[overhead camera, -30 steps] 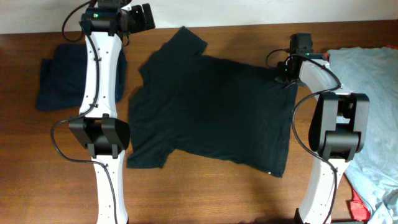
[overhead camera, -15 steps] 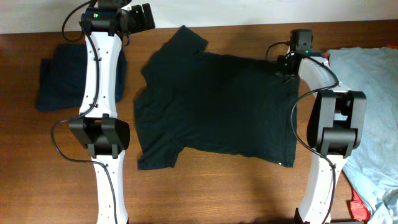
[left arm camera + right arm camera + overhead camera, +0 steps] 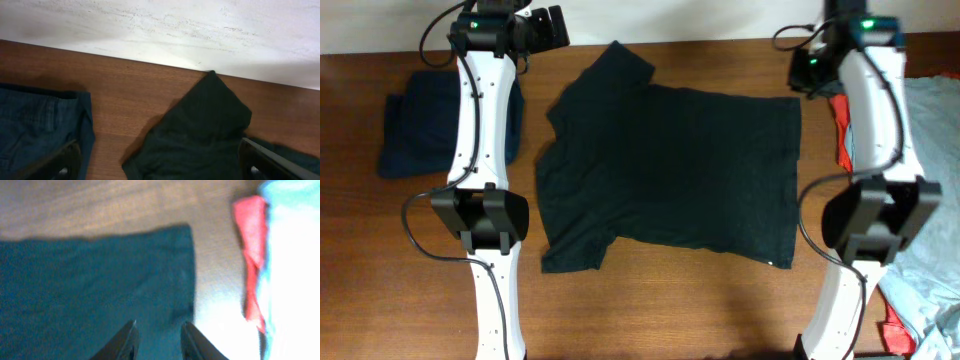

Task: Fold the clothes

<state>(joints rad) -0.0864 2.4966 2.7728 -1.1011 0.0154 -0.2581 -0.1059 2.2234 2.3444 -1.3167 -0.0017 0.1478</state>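
Looking down from overhead, I see a brown wooden bench [image 3: 660, 310] filling the view, with a pale wall along its far edge. A black short-sleeved T-shirt [image 3: 670, 175] lies spread flat across the middle of the bench, between my two arms, with one sleeve pointing toward the far edge and the other toward the near left. A light grey-blue garment [image 3: 935, 150] is heaped at the right edge of the bench. A navy garment [image 3: 415, 125] lies bunched at the far left, apart from the T-shirt. A red garment [image 3: 252, 235] shows as a narrow strip just beside the grey-blue one, with bare wood between it and the T-shirt's corner.

My left tool [image 3: 160, 150] sits at the far edge above the T-shirt's upper sleeve, its fingers spread wide and gripping nothing. My right tool [image 3: 158, 326] hangs over the T-shirt's far right corner, its fingers parted and empty; that view is blurred. A small white mark [image 3: 788, 265] sits at the T-shirt's near right corner.
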